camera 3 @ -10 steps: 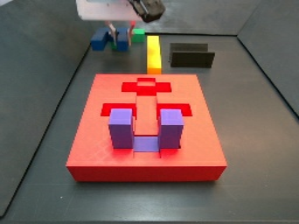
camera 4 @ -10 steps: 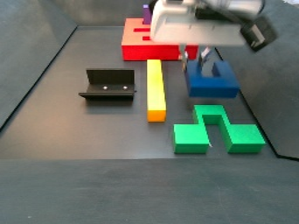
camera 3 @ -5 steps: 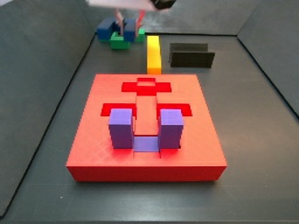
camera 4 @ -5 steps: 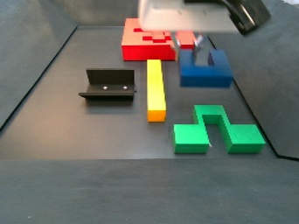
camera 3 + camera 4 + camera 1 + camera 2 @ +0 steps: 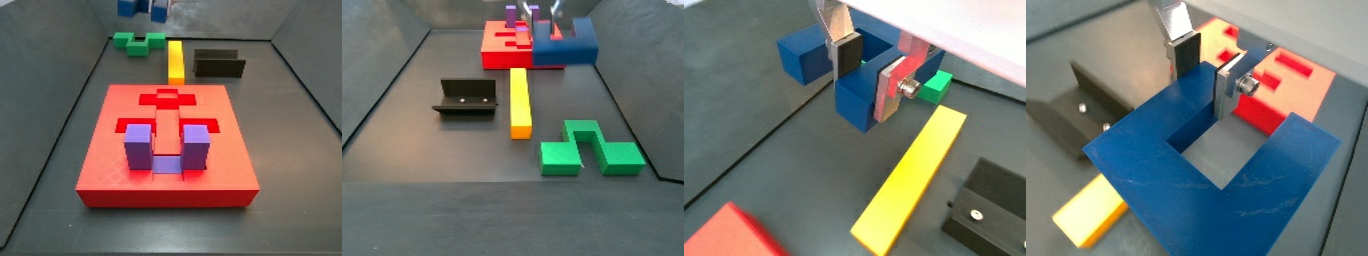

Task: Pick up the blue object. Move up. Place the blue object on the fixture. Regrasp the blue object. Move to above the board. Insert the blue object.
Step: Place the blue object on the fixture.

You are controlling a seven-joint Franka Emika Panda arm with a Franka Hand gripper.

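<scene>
The blue object [image 5: 854, 103] is a dark blue U-shaped block. My gripper [image 5: 871, 62] is shut on one of its prongs, and the block hangs in the air above the floor. In both wrist views the silver fingers press the prong from either side, the blue object [image 5: 1227, 175] filling much of the picture in the second. In a side view the blue object [image 5: 564, 46] hangs in front of the board [image 5: 502, 45] with the gripper [image 5: 552, 14] above it. The fixture [image 5: 468, 96] stands apart on the floor. The board [image 5: 167, 110] is the large red slab.
A purple U-shaped block [image 5: 139, 148] sits in a recess of the board. A yellow bar [image 5: 520, 100] lies between the fixture and a green block [image 5: 588, 147]. Dark walls close in the floor on the sides.
The gripper has risen with the blue object, lifting it higher above the floor.
</scene>
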